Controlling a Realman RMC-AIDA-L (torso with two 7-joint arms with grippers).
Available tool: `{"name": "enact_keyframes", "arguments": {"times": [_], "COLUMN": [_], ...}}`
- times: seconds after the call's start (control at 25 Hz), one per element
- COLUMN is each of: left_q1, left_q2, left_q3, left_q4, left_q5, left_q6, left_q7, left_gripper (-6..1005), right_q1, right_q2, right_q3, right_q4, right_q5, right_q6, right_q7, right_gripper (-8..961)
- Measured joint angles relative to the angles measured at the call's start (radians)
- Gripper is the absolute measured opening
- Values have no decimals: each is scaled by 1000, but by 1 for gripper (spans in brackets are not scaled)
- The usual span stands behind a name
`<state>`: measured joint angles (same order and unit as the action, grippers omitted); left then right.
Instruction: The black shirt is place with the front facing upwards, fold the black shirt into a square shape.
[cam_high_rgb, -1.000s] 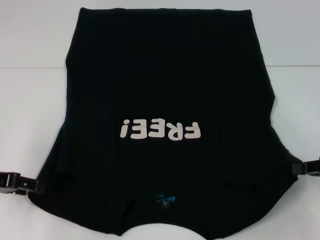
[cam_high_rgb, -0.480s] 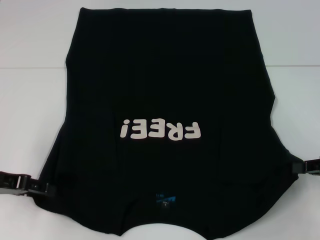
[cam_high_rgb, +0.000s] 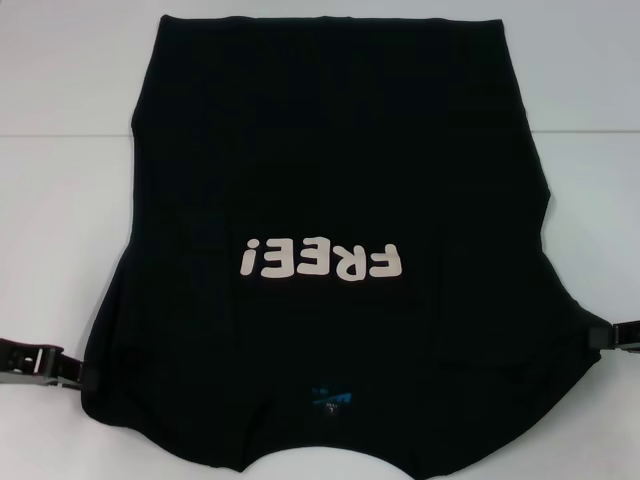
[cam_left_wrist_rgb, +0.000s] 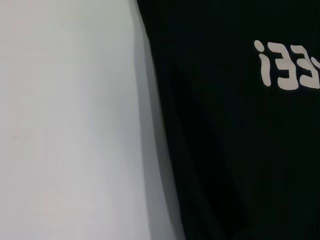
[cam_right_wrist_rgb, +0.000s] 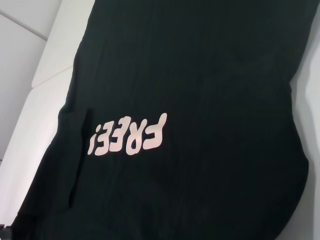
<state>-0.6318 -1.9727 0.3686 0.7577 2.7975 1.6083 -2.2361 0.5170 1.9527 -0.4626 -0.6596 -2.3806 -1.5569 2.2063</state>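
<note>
While left pincer (cam_high_rgb: 85, 374) advances inward from earlier position, now touching left sleeve edge of black shirt (cam_high_rgb: 330, 180); finger state: cannot tell. Judgement: sleeve grasp imminent, first fold not yet begun. Shirt lies flat, print up, collar nearest robot, centred on white tabletop (cam_high_rgb: 60, 220). Right pincer (cam_high_rgb: 603, 337) stays still at right sleeve; finger state: cannot tell. No obstruction visible around shirt.
</note>
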Motion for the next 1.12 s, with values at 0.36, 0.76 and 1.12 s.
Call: {"name": "enact_keyframes", "arguments": {"times": [0.36,0.76,1.12], "left_q1": [4,1,21], "left_q2": [-2,16,23], "left_q3": [1,-97,-143], "left_q4": [0,12,16], "left_q5": [0,-26,-27], "left_q6": [-19,36,54], "left_q7": [11,79,124], "left_gripper": [113,75,72], "right_q1": [3,8,1], "right_q2": [0,-1,-8], "right_q3": [0,-1,-2], "right_q4": [0,0,0], "right_q5": [1,11,26], "right_q6": [0,-5,-8], "right_q7": [0,3,7], "right_gripper": [20,20,20]}}
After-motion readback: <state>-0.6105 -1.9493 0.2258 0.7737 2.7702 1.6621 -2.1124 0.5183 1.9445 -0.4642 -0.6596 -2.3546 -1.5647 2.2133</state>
